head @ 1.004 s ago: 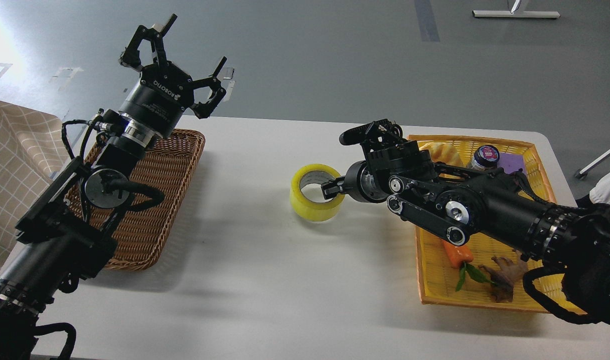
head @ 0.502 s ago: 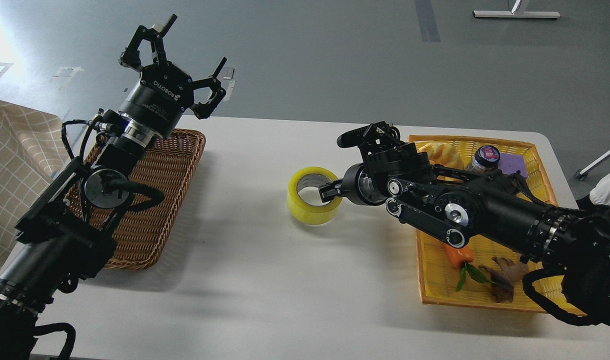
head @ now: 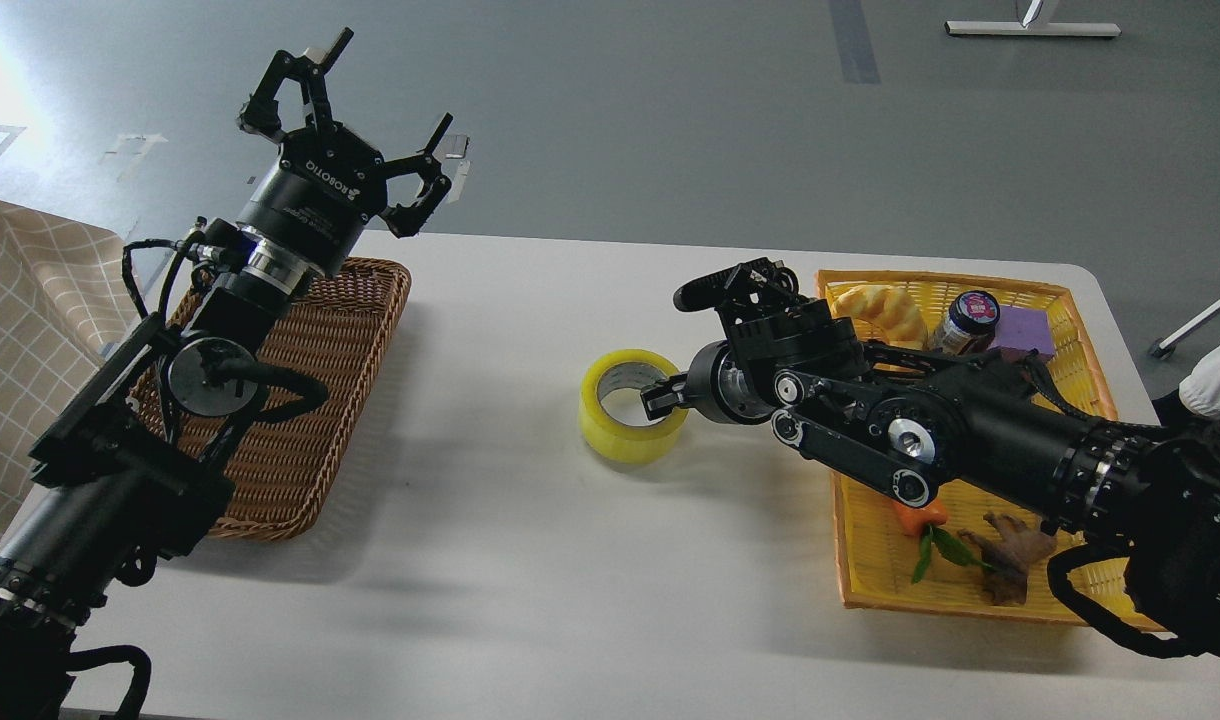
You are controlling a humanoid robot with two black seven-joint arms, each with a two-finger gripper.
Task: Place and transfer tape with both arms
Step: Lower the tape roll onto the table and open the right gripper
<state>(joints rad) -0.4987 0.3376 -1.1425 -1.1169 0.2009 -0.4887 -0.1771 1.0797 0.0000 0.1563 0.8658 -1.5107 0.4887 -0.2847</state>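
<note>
Tape (head: 632, 407) sits on the white counter (head: 530, 560), close to its middle, lying flat with the round hole facing up. It is a yellow roll with a grey-white core. The right tool (head: 675, 345) is at the right side of the roll. One finger (head: 660, 396) reaches down to the rim of the roll and seems to go a little into the hole, and the wrist camera points up and to the left, well above the roll. The fingers are close together, so this tool looks closed, and whether the roll is clamped between them cannot be told. Whether that finger really touches the tape cannot be told.

The left tool (head: 355, 95) is raised high above the far left part of the counter, with its fingers spread wide and nothing between them. Below the left arm (head: 210, 370) there is a brown basket (head: 360, 330), well apart from the tape.

At the right side of the counter stands a yellow tray (head: 870, 570), partly covered by the right arm (head: 930, 430). In it are a carrot (head: 920, 515), a small bottle (head: 968, 318), a purple block (head: 1020, 330) and a yellow bread-like thing (head: 885, 310). A checked cloth (head: 30, 300) is at the left edge.
</note>
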